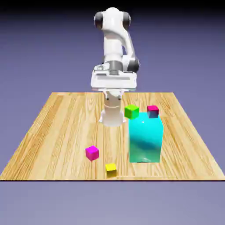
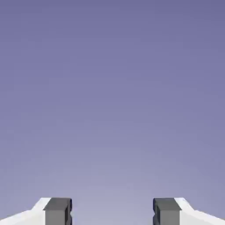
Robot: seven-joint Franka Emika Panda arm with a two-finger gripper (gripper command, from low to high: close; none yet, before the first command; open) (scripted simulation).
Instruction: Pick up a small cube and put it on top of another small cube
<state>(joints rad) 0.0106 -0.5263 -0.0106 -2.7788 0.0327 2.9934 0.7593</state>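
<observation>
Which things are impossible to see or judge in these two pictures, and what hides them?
- Exterior view: the table is partly hidden behind the tall cyan block.
- Exterior view: the arm's own body behind the gripper's fingers makes them hard to see; they show better in the hand view.
- Hand view: the gripper is open against the plain backdrop. The table and all cubes are out of frame.
- Hand view: the fingertips are cut off by the bottom edge.

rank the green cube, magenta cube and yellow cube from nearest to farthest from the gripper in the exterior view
From the gripper, held high at the table's far side:
1. green cube, just below, towards the exterior view's right
2. magenta cube, mid-table, to the left
3. yellow cube, at the near edge
</observation>
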